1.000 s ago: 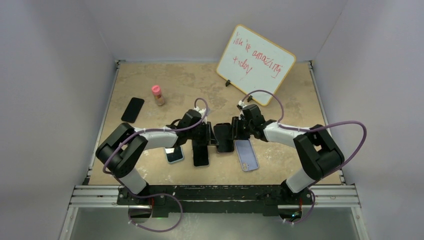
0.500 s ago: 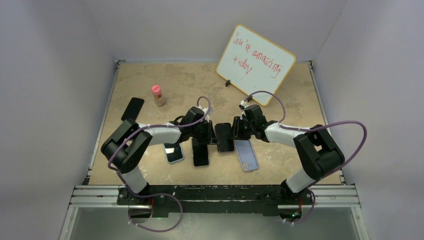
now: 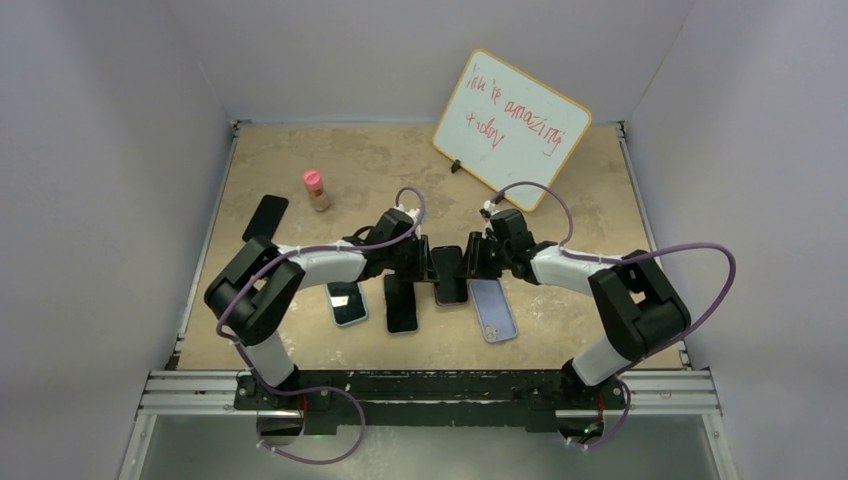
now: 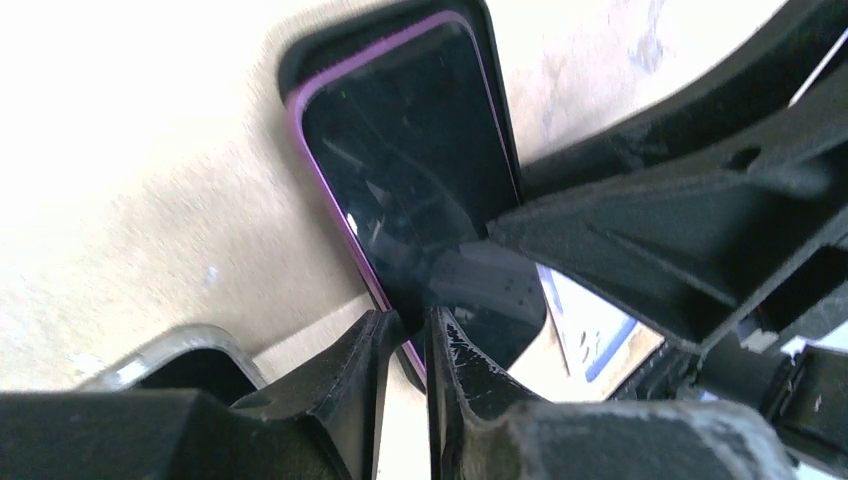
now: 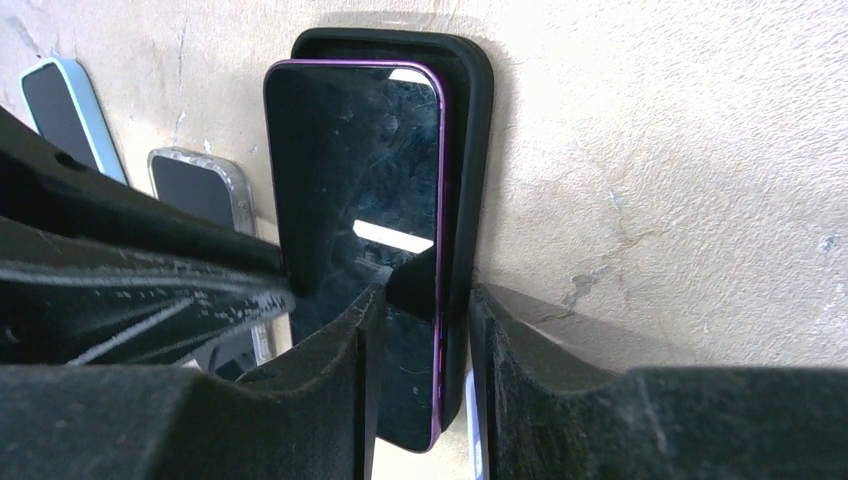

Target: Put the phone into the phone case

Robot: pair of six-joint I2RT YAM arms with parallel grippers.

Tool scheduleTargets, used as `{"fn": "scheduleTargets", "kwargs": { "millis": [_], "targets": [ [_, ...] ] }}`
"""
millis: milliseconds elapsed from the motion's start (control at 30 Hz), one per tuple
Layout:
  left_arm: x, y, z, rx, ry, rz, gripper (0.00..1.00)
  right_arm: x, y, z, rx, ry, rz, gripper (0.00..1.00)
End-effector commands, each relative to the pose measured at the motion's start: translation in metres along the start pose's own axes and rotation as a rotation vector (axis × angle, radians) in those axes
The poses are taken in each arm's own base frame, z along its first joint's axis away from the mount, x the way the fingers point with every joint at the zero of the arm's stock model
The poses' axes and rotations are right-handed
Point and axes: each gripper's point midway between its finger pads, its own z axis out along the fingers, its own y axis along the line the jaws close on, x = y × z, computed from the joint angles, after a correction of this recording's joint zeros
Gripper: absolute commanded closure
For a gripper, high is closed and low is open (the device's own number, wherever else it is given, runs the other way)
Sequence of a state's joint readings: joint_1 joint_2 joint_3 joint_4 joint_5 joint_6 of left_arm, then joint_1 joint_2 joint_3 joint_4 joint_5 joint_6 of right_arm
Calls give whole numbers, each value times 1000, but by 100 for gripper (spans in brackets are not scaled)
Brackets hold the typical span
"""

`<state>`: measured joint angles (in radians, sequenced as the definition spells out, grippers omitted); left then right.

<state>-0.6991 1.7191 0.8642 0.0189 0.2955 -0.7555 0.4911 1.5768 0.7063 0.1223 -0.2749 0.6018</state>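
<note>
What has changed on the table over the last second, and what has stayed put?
The left arm swung its wrist away from the bases and closer to the phone; the left fingers stand slightly open at its purple edge. The right fingers, straddling the phone case wall, barely shifted. Phone, case, spare phones and whiteboard stayed put.

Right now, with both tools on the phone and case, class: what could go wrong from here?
1. The purple phone overhangs one long rim of the black case; pressing could wedge it crooked.
2. The left tool stands slightly open at the phone's thin edge, so it may slip.
3. The clear-cased phone lies close and could get knocked.
</note>
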Motion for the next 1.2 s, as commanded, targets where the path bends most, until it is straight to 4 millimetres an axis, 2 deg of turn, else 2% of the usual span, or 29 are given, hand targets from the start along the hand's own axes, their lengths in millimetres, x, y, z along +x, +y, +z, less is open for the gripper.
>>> {"fn": "scheduleTargets", "kwargs": {
  "millis": [0, 133, 367, 600, 733, 900, 1167],
  "targets": [
    [-46, -1, 3, -24, -148, 38, 76, -14, 5, -6, -13, -49, -11, 61],
    [-46, 4, 8, -35, -141, 35, 75, -14, 2, -2, -12, -41, -6, 58],
    [-44, 7, 21, -18, -109, 68, 87, -13, 7, 7, -57, -15, 16, 54],
    [-39, -7, 26, 80, -88, 98, 93, -22, 41, 0, -271, -29, 49, 53],
    [-32, -14, 23, 152, -80, 117, 92, -34, 59, -11, -406, -70, 54, 53],
    [-32, 1, 16, 131, -82, 99, 90, -44, 69, -24, -487, -112, 54, 54],
    [-26, 5, 1, 130, -95, 96, 81, -49, 87, -36, -644, -148, 114, 55]
  ]
}}
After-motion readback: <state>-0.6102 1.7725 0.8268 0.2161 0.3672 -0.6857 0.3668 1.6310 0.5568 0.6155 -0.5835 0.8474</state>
